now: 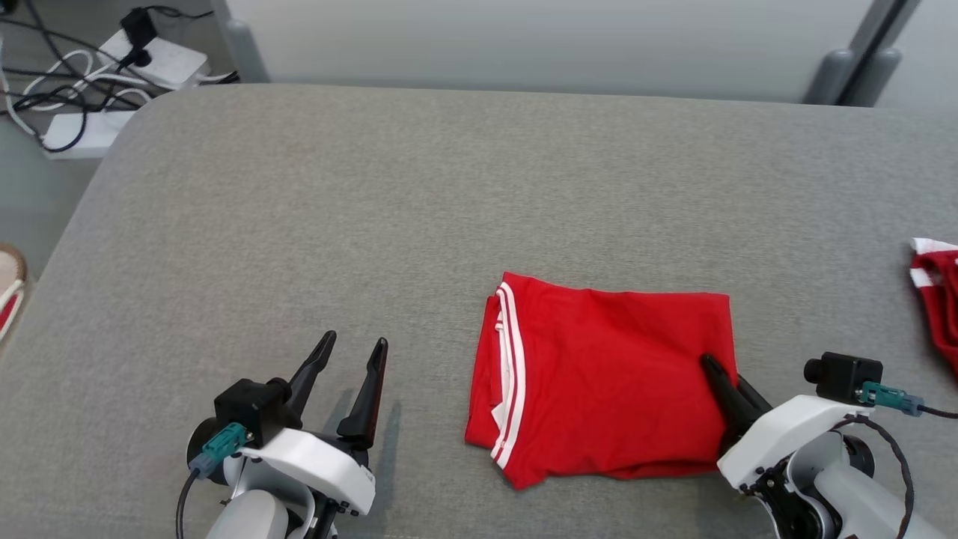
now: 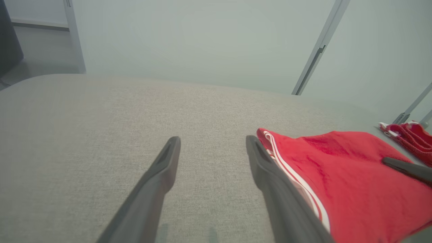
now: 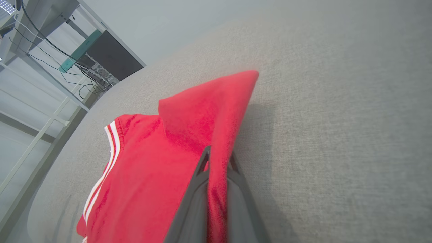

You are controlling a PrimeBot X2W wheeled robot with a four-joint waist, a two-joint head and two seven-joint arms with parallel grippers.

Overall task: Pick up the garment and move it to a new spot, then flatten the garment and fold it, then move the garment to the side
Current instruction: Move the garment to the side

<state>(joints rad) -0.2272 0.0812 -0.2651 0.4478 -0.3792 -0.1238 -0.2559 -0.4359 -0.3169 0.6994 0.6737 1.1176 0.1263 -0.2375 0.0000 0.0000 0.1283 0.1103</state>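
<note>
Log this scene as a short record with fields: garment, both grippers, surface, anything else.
garment: red with white stripes, folded
right gripper: shut on the garment's right edge
left gripper: open, empty, left of the garment
table: grey fabric top
other: second red cloth at the table's far right; cables on the floor

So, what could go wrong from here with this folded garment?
1. The right pincer pinches one edge of the folded red garment; pulling may peel layers and undo the fold.
2. The left pincer stands open, off the cloth, so the striped side may drag and bunch.
3. A second red garment lies at the right edge of the table; a rightward slide could hit it.
</note>
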